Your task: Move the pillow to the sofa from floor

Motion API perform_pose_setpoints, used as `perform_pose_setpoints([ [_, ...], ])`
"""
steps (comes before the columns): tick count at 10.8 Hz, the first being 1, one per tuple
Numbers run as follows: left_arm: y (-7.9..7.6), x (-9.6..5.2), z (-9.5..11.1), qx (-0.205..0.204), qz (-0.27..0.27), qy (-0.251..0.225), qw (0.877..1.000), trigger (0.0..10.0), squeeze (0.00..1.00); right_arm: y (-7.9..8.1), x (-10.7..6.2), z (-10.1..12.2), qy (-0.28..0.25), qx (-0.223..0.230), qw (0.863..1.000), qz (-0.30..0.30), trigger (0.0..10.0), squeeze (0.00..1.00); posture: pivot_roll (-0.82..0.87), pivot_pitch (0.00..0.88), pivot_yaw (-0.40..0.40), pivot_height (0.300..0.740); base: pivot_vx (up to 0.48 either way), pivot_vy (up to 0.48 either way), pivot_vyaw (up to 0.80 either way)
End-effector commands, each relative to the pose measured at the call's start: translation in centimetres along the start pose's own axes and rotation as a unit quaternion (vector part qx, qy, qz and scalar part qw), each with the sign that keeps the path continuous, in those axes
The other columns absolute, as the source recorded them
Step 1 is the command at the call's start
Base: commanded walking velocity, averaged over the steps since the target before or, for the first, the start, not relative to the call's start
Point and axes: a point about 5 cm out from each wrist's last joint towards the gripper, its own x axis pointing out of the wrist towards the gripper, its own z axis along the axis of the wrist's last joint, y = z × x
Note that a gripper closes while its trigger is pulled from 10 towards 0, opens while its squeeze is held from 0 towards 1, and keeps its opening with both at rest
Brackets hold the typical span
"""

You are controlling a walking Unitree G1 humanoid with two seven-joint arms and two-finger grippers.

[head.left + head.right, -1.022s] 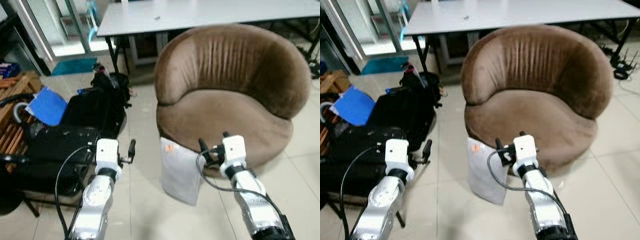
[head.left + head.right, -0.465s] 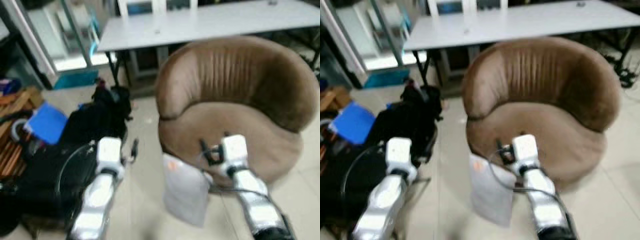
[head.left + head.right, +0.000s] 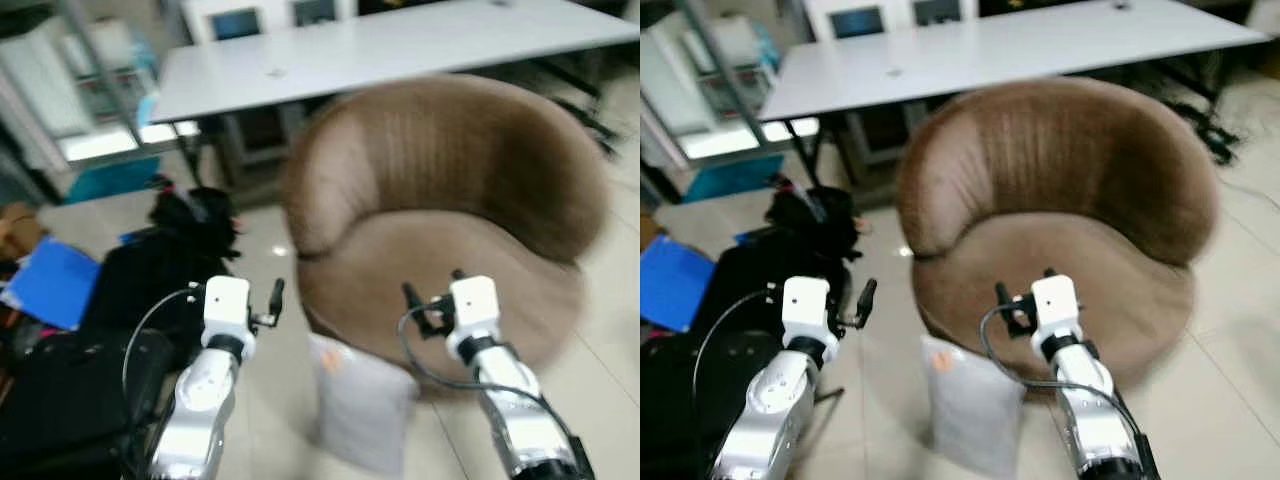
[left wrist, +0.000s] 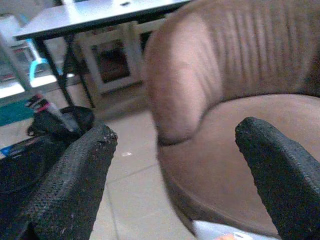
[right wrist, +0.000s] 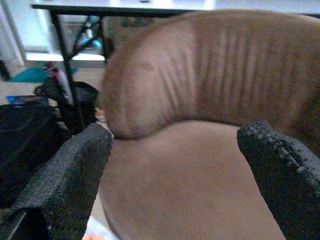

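A whitish pillow (image 3: 362, 412) with an orange tag stands on the tiled floor, leaning against the front of the round brown sofa (image 3: 470, 170). Both arms are raised in front of me. My left gripper (image 3: 273, 300) hovers open above the floor, left of the pillow and above its top edge. The right gripper (image 3: 430, 292) is open too, over the sofa's front rim just right of the pillow. Neither touches the pillow. In the left wrist view, the sofa seat shows between the black fingers (image 4: 75, 185), and a corner of the pillow (image 4: 215, 232) shows beyond them.
Black bags (image 3: 150, 275) and a blue folder (image 3: 45, 290) crowd the floor to the left. A long white table (image 3: 380, 50) stands right behind the sofa, with cables (image 3: 1210, 125) on the floor at the far right. Bare tiles (image 3: 610, 350) lie right of the sofa.
The whole picture has shifted and blurred, so the camera has moved. Both arms keep the same raised pose with fingers apart, and the pillow still leans on the sofa front.
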Motion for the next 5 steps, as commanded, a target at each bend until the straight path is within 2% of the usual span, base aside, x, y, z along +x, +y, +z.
perform_pose_setpoints([
  [1,1.11,-0.26,-0.14,0.008,0.013,0.006,1.000,10.0,0.00,0.72,0.48,0.56,-0.008,0.000,1.000,0.012,10.0,0.00,-0.16,0.000,0.091,0.740,0.469,0.000,0.00],
  [3,0.97,-0.32,-0.22,0.007,0.012,0.007,1.000,10.0,0.00,0.70,0.42,0.49,-0.006,0.000,1.000,0.014,10.0,0.00,-0.16,0.000,0.088,0.740,0.469,0.000,0.00],
  [5,0.76,-0.42,-0.27,0.020,0.006,0.006,1.000,10.0,0.00,0.82,0.51,0.57,-0.008,0.003,1.000,0.019,10.0,0.00,-0.16,0.000,0.088,0.740,0.000,0.000,0.00],
])
